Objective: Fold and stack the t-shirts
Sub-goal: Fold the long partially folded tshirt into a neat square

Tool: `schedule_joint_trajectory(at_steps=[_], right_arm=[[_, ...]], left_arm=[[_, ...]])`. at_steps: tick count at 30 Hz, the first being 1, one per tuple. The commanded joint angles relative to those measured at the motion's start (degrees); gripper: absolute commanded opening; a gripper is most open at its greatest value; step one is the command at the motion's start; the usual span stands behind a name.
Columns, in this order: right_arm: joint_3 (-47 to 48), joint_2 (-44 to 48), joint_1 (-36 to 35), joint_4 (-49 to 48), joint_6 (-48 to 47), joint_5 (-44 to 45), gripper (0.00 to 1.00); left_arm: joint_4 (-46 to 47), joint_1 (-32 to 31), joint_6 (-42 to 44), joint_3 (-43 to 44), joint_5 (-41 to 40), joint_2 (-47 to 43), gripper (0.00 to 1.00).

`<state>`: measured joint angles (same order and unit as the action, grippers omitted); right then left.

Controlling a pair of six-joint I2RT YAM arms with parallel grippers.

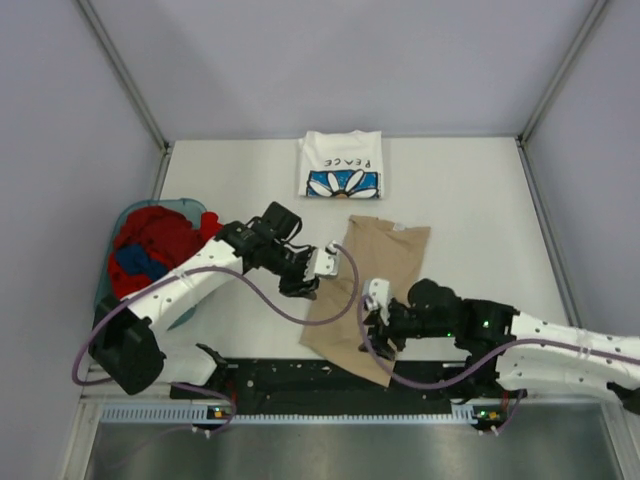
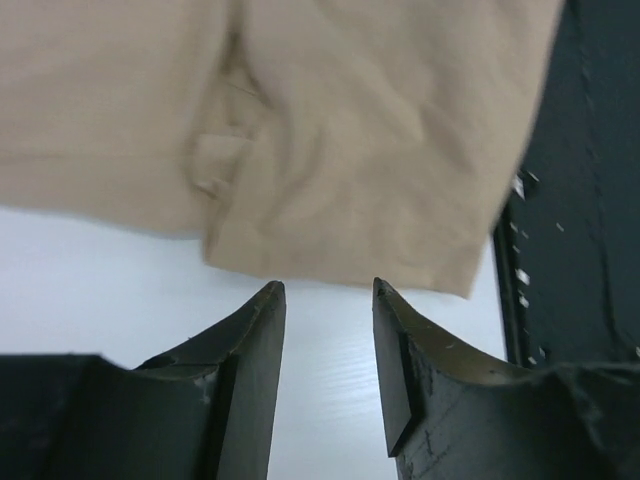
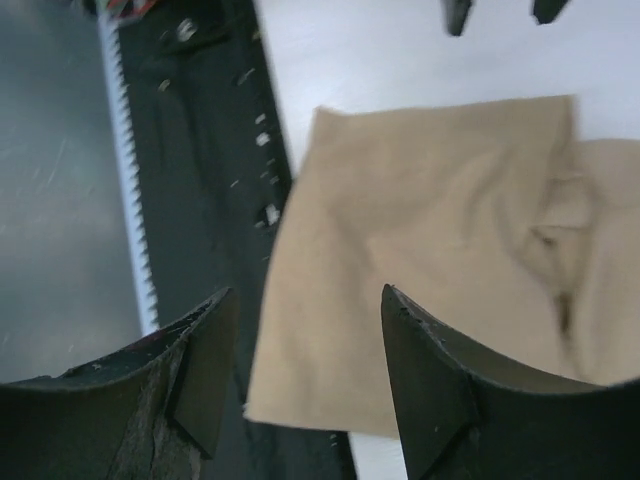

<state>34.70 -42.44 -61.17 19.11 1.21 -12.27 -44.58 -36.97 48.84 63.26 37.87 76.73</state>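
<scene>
From above: saw the tan shirt lying flat on the table, long way slanted, top corner pointing toward the daisy shirt, bottom corner hanging over the black strip. Found the left gripper at the tan shirt's left edge, the right gripper over its lower right part. Both about as near. Spotted red and blue shirts far left of the tan shirt, in a basket.

Left wrist: showed jaws partly apart, holding nothing, tan shirt just ahead.

Right wrist: showed jaws wider apart, empty, tan shirt below and ahead.
</scene>
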Motion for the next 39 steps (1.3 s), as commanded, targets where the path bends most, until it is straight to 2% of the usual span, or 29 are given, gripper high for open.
schedule_joint_trajectory(at_steps=[1,4,9,14,17,20,24,27,32,35,39], right_arm=[[2.8,-3.4,-16.6,3.4,4.9,12.0,0.58],[2.0,-7.3,-23.1,2.6,12.7,16.9,0.58],[0.7,-15.9,-26.5,8.7,23.2,27.5,0.56],[-0.5,-14.7,-27.3,8.6,26.1,30.9,0.57],[-0.8,-15.6,-27.2,9.8,30.4,30.6,0.57],[-3.0,-16.6,-27.3,11.2,41.6,28.7,0.57],[-8.1,-10.5,-27.3,11.0,52.6,30.2,0.56],[-10.3,-6.9,-27.3,11.5,54.9,31.0,0.56],[-12.5,-7.4,-27.3,10.5,57.9,27.9,0.55],[-12.6,-8.1,-27.2,7.4,56.4,25.7,0.53],[-15.6,-10.1,-27.2,2.1,58.8,21.3,0.49]], left_arm=[[-16.7,-1.6,16.3,-6.9,3.7,-1.3,0.47],[-13.7,-3.5,17.3,-11.5,0.8,-3.6,0.54],[-5.9,-8.9,13.5,-16.4,-4.1,-3.2,0.57],[-2.0,-9.3,12.4,-19.5,-3.6,-2.3,0.61],[0.1,-10.2,10.4,-19.8,-2.7,-0.9,0.63],[3.4,-11.3,8.0,-20.3,-3.7,-0.5,0.63],[4.5,-11.8,7.9,-21.1,-4.5,-0.4,0.62],[5.5,-12.7,7.7,-21.8,-6.6,0.7,0.6],[7.6,-14.4,6.6,-22.4,-10.0,2.3,0.57],[8.5,-15.1,6.1,-22.8,-12.2,2.7,0.52],[8.1,-16.0,5.7,-23.3,-13.0,3.0,0.48]])
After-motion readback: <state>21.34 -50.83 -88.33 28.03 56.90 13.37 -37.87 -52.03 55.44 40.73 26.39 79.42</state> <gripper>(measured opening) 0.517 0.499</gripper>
